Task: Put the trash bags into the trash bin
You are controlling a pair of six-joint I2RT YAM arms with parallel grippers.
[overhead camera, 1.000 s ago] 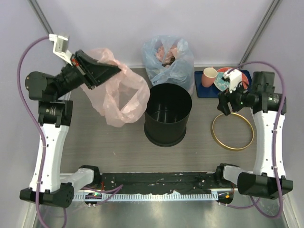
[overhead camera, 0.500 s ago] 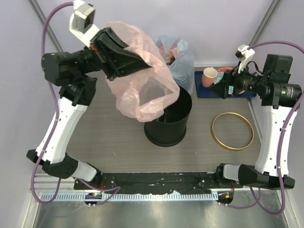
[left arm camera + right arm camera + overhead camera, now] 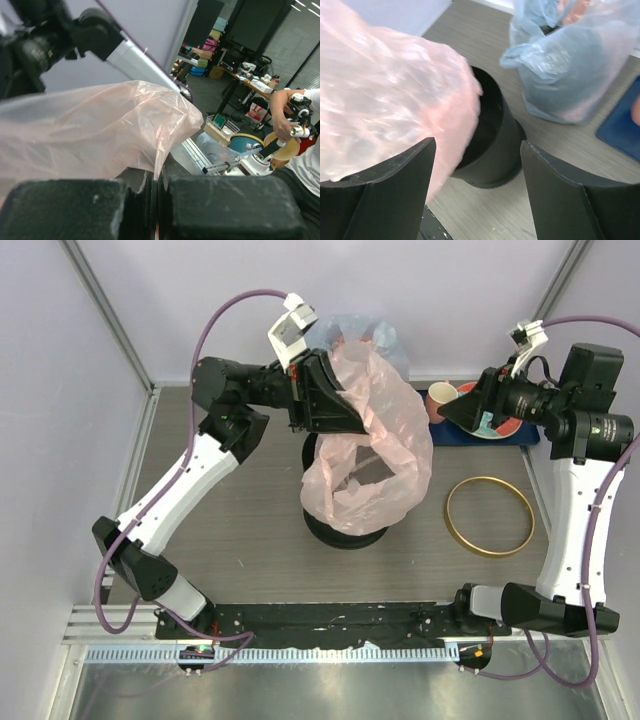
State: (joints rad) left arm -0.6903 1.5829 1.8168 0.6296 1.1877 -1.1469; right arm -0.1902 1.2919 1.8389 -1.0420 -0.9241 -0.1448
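The left pincer (image 3: 325,400) is clamped tight on a fold of the pale-pink trash bag (image 3: 375,455); its wrist view shows the two fingers pressed together with the film pinched between them. The bag hangs from that grip over the black trash bin (image 3: 340,532) at the centre of the surface; it billows across the bin's mouth, so only the bin's lower wall shows from above, and whether any film is already inside I cannot tell. The right pincer (image 3: 468,410) is spread wide and carries nothing; it sits at about 2 o'clock from the bin and, in its own view, looks down on the bin and the bag's side.

Beside the bin the gold hoop (image 3: 448,512) lies flat at 3 o'clock, well apart; the bluish stuffed bag (image 3: 352,332) stands at 12 o'clock, just behind; the dark blue tray (image 3: 432,430) sits at 2 o'clock.

The step in hand seems to be bringing the bag over the bin; next, the bag's loose bottom likely needs lowering into the opening, with the free right pincer catching the far edge of the film to keep the mouth spread; the thin plastic may balloon or snag on the rim.
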